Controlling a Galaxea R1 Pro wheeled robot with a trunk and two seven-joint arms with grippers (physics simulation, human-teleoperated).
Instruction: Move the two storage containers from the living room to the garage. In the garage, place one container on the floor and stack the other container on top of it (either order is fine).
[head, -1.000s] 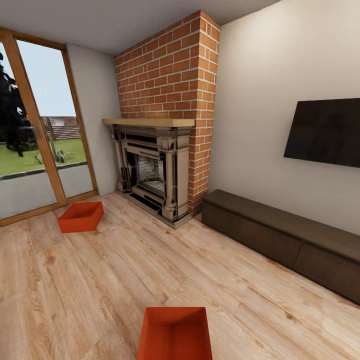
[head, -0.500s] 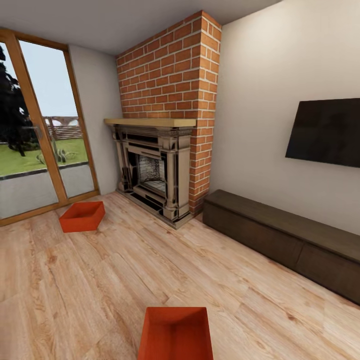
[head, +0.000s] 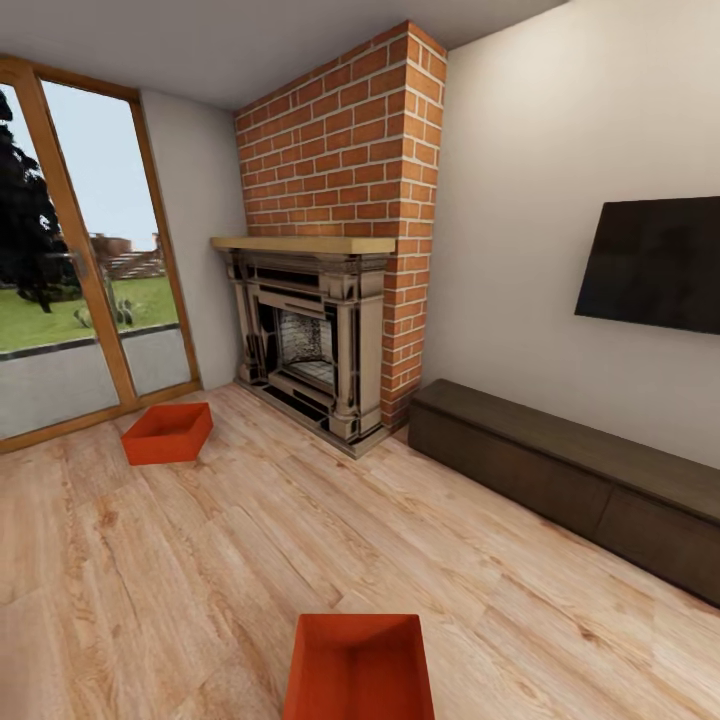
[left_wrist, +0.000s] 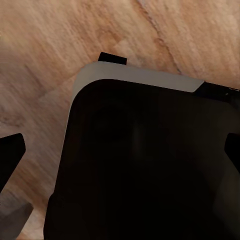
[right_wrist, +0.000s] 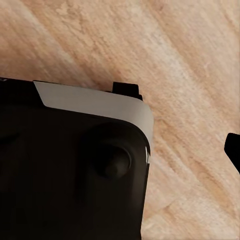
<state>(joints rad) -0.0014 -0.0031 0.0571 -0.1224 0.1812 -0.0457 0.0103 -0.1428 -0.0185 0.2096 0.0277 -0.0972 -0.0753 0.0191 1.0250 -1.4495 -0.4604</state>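
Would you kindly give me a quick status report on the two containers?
Tools: both open and empty. Near container on the wood floor just ahead; far container by the glass door. Both unheld, nothing between.

Count from the head view: two red-orange bins, one (head: 168, 433) near the glass door (head: 70, 260), one (head: 358, 666) at the near edge. One brick fireplace (head: 325, 270). One wall TV (head: 655, 263). One long low cabinet (head: 570, 475). One wood plank floor (head: 200, 560).
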